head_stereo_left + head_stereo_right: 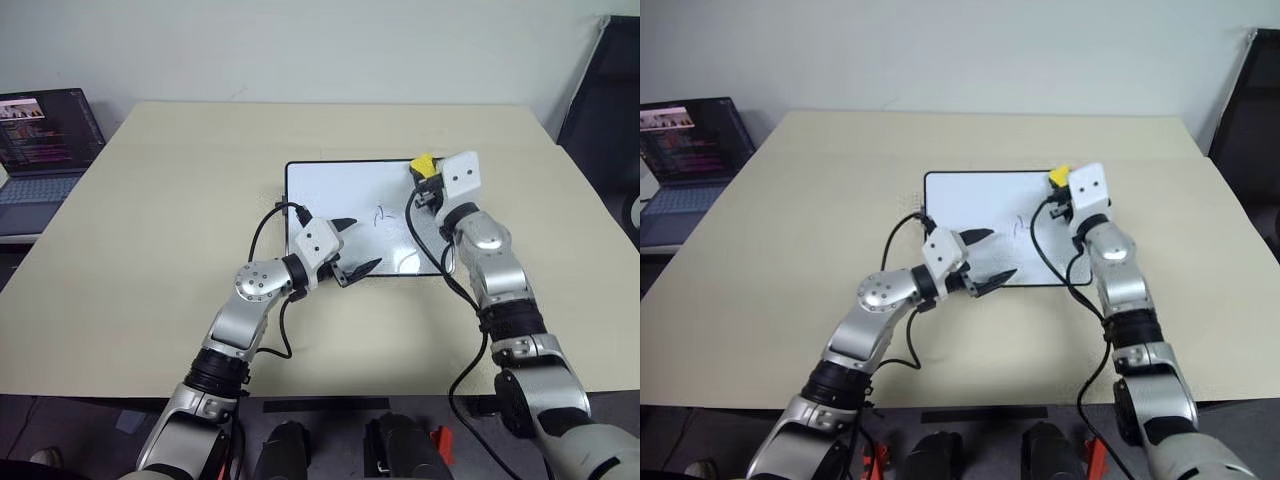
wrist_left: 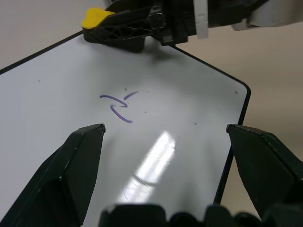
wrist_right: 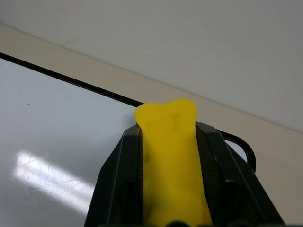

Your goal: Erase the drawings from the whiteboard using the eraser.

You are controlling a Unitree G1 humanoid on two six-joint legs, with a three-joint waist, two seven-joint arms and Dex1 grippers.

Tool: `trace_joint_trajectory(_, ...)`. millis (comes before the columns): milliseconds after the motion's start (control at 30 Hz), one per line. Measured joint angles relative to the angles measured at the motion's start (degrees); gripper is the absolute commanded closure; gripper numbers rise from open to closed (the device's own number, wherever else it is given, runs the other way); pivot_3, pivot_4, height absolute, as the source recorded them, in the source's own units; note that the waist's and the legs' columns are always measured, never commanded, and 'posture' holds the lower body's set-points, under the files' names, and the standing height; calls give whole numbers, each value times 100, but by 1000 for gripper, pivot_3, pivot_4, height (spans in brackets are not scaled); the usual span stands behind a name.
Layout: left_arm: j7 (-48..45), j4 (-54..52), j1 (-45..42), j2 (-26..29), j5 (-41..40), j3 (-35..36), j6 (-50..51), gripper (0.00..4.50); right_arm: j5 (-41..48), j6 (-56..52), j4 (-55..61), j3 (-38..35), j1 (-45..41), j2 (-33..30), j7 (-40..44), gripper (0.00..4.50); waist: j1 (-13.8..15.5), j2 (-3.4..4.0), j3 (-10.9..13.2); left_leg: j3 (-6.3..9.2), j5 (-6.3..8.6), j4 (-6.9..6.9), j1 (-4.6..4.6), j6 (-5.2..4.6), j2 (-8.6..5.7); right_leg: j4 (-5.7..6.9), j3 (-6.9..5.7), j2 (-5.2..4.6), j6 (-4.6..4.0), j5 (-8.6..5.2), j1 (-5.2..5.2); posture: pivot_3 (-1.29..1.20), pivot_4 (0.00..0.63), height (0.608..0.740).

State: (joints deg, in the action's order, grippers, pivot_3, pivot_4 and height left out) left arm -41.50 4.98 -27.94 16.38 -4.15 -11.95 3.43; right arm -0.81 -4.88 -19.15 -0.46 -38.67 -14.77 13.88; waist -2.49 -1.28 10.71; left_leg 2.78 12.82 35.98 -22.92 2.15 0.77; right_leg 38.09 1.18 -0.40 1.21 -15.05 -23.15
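Yellow foam eraser block (image 3: 169,156) sits pinched in my right tool (image 1: 428,182), long axis along the fingers, tip aimed at the far right corner of the glossy black-framed whiteboard (image 1: 330,190) on the beige counter (image 1: 180,200). My left tool (image 1: 352,250) hangs spread over the near edge. To wipe well, I should bring the eraser flat onto the purple squiggle drawings (image 2: 118,104) mid-board.

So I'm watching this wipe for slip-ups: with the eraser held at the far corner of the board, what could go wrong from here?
1. The right hand grips the eraser at the whiteboard far corner, away from the drawings mid-board; a short stroke could miss them.
2. The left hand hovers open over the board's near edge; the board may slide if not pinned.
3. The right arm's cable drapes over the board and could snag.
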Motion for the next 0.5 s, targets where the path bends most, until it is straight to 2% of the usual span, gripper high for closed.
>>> trace_joint_trajectory(233,37,-6,2,1,0,-2,6,0,115,-715,1117,-10,848,158,-28,3325,26,-1,-3,1,-5,6,7,-6,1,4,-1,2,-1,8,6,0,150,740)
trace_joint_trajectory(500,30,-3,-6,-19,0,-6,6,0,173,-1108,1559,-10,1002,-15,72,3325,68,-1,-3,2,-6,6,3,-8,-1,-3,-3,3,1,11,6,0,150,740)
